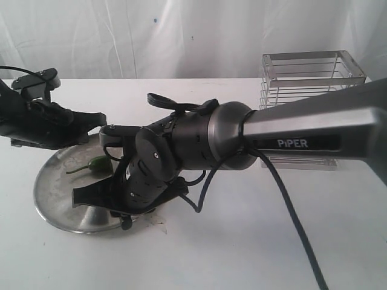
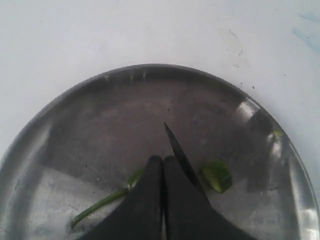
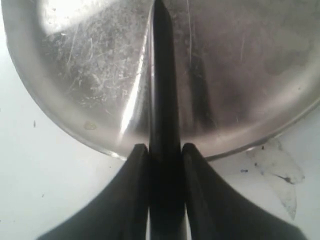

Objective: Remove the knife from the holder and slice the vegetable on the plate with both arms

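- My right gripper (image 3: 165, 150) is clamped on the black handle of the knife (image 3: 162, 75), with one finger on each side of it.
- From that grip the knife reaches out over the plate (image 3: 85, 60). It looks narrow and dark against the scratched steel, and the handle crosses the plate's rim.
- My left gripper (image 2: 162, 161) has its two fingers pressed flat together, low over the same plate.
- The pepper (image 1: 95, 162) lies on the plate under my left fingers, and its thin stem (image 2: 100, 204) runs out from beneath them. The fingers do not pinch it but only hang above it.
- The knife's pointed tip shows just beside my left fingertips.
- A cut green piece (image 2: 217, 176) lies on the plate on the far side of the blade from the stem.
- The wire holder (image 1: 308, 75) stands on the white table (image 1: 242, 241), well apart from the plate, behind my right arm.
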